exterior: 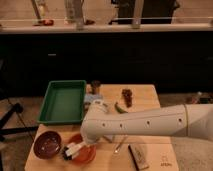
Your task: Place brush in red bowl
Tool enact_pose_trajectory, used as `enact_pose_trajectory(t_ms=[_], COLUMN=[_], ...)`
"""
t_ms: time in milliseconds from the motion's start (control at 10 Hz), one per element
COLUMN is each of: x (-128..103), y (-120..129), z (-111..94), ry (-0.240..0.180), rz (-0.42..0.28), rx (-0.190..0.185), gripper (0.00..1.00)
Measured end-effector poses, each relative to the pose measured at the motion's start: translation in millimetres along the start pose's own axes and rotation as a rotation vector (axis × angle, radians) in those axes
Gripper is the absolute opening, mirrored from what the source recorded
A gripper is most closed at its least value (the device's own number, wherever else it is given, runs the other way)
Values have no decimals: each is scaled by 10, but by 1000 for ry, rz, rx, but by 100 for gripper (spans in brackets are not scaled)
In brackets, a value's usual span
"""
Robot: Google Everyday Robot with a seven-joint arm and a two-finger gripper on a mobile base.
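One white robot arm (150, 122) reaches from three o'clock across a wooden table (150, 97). Its gripper (75, 148) hangs over the red bowl (86, 155) at six o'clock, apparently clasping the brush (69, 151), whose tip juts toward the purple bowl (47, 145) at eight o'clock. Placement seems underway; next, lower and release inside the rim.

- The brush (75, 148) has a slim white handle. It lies tilted across the left rim of the red bowl, its darker end low at the left and poking out past the rim.
- The red bowl (86, 156) is round and orange-red. It sits upright near the table's front edge, just right of the maroon bowl.
- My gripper (91, 144) hangs over the red bowl, at the brush's upper end.
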Motion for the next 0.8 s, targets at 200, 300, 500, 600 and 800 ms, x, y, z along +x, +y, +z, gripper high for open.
enact_pose_trajectory(t_ms=[200, 300, 500, 600, 800], x=[23, 14, 15, 19, -120], y=[3, 2, 3, 10, -62], z=[-2, 6, 5, 9, 93], ry=[3, 1, 1, 2, 2], rz=[3, 1, 2, 0, -46], rx=[2, 0, 1, -2, -21], gripper=[0, 0, 0, 0, 0])
